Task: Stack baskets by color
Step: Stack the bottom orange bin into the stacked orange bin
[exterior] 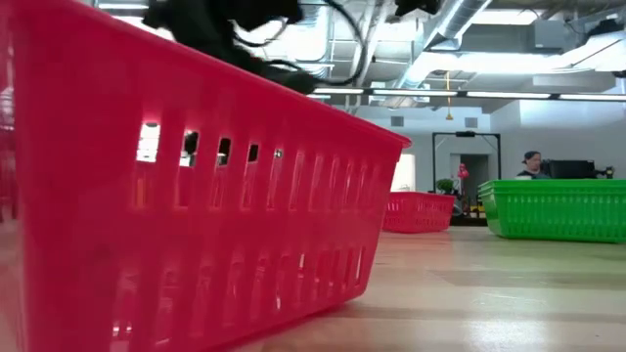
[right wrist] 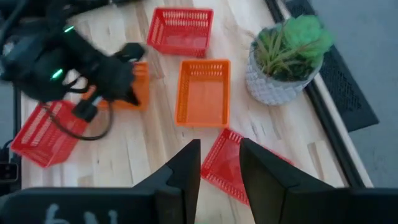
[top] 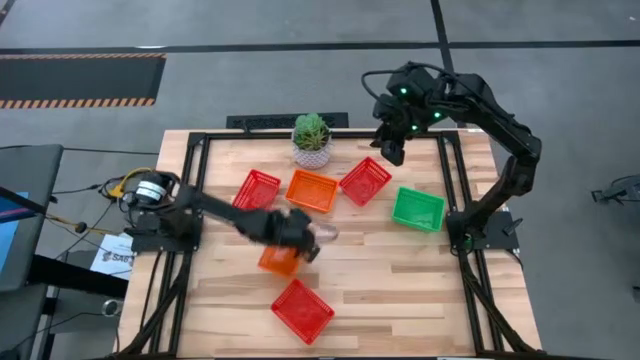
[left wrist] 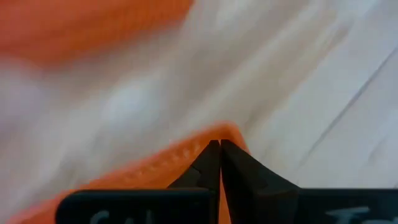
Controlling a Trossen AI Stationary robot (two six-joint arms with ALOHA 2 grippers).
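My left gripper (top: 305, 240) reaches over the table's middle, shut on an orange basket (top: 278, 261) that shows partly under it, also in the right wrist view as orange basket (right wrist: 138, 87). A second orange basket (top: 312, 190) stands on the wood between two red baskets (top: 257, 190) (top: 365, 181). The green basket (top: 418, 208) stands at the right and a third red basket (top: 302, 309) near the front edge. My right gripper (right wrist: 219, 144) hangs open and high over the far right (top: 390, 150), with nothing between its fingers. My left gripper pinches the orange basket's rim (left wrist: 186, 152) close to a corner (left wrist: 233, 129) between its two fingers. The fingers slant down, coming from the table's left. I cannot tell whether the basket is clear of the table.
A potted green plant (top: 312, 138) stands at the far edge between the baskets. A dark frame (top: 445, 180) runs around the tabletop. In the low view the near red basket (exterior: 196, 196) fills the left side, and bare wood lies at the near right (top: 420, 290).
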